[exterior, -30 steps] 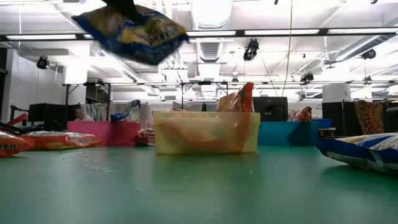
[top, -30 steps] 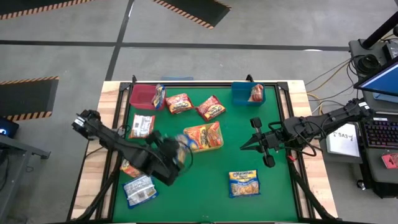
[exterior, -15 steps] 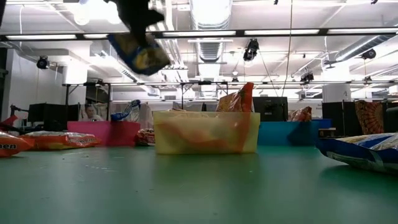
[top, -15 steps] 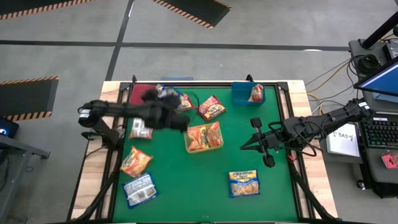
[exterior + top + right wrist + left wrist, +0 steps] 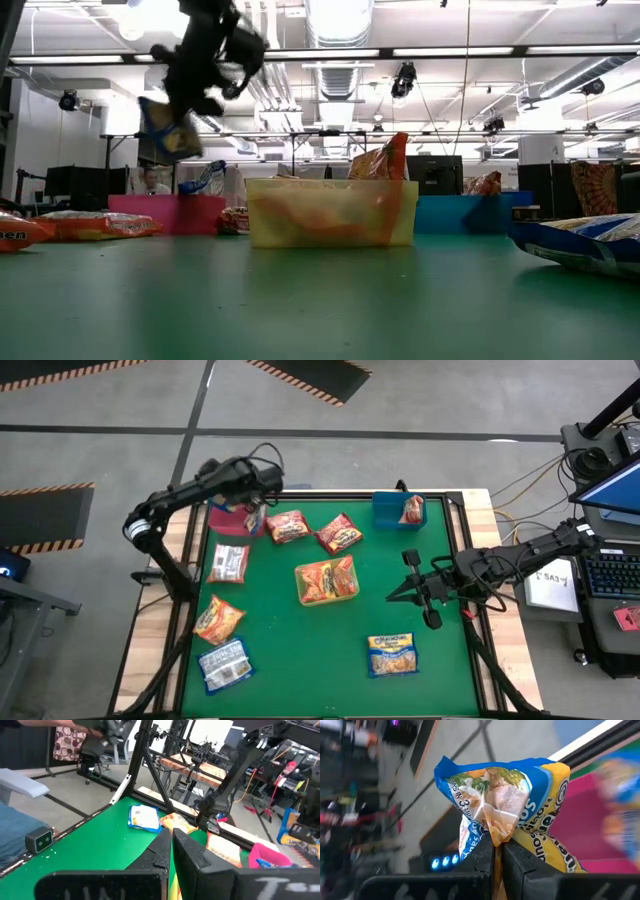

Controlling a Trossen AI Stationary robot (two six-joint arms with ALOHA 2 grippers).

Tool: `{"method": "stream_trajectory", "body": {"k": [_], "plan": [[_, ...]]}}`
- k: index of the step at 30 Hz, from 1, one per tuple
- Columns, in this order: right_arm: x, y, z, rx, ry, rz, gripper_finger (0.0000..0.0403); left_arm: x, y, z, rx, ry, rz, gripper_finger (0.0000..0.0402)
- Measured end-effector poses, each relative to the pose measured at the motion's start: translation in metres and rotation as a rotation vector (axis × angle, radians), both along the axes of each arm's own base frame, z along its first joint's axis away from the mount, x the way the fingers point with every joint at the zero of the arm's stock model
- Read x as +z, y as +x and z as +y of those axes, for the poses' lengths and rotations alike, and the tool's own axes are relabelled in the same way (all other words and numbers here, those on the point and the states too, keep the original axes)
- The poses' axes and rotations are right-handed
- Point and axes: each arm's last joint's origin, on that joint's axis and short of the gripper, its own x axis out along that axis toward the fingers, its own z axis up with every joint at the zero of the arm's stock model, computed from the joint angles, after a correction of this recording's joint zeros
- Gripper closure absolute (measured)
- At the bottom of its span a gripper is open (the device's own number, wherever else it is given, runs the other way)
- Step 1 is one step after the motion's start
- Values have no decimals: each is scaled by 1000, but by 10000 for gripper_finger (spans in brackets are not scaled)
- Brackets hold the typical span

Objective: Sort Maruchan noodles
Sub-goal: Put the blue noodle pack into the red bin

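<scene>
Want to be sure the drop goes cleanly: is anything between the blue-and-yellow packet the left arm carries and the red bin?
Nothing visible blocks it. The left end effector holds the crinkly blue-and-yellow plastic noodle packet above the red plastic bin; another blue packet already leans at the bin's inner edge.

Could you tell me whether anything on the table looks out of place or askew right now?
One orange packet stands on edge in the blue bin, poking above its rim. Another packet leans against the red bin. The left gripper holds a crumpled blue packet pinched at one edge.
</scene>
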Motion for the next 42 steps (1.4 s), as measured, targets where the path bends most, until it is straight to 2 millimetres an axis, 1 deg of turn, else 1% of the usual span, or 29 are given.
{"method": "stream_trajectory", "body": {"k": [3, 6, 9, 12, 18, 26, 34, 38, 42], "plan": [[-1, 0, 0, -1, 5, 13, 394, -16, -12, 11, 41, -35, 45, 401], [-1, 0, 0, -2, 16, 16, 394, -33, -19, 17, 57, -58, 71, 401], [-1, 0, 0, -2, 20, 18, 394, -48, -21, 20, 55, -55, 78, 397], [-1, 0, 0, -3, 20, 18, 394, -60, -22, 21, 43, -51, 88, 389], [-1, 0, 0, -2, 19, 17, 394, -78, -27, 20, 45, -45, 119, 386], [-1, 0, 0, -2, 18, 17, 394, -102, -35, 14, 61, -58, 135, 385], [-1, 0, 0, -1, 6, 13, 394, -116, -33, 14, 55, -33, 74, 384], [-1, 0, 0, -2, 6, 13, 394, -118, -31, 17, 42, -31, 46, 382], [-1, 0, 0, -1, 7, 13, 394, -118, -29, 18, 37, -35, 14, 369]]}}
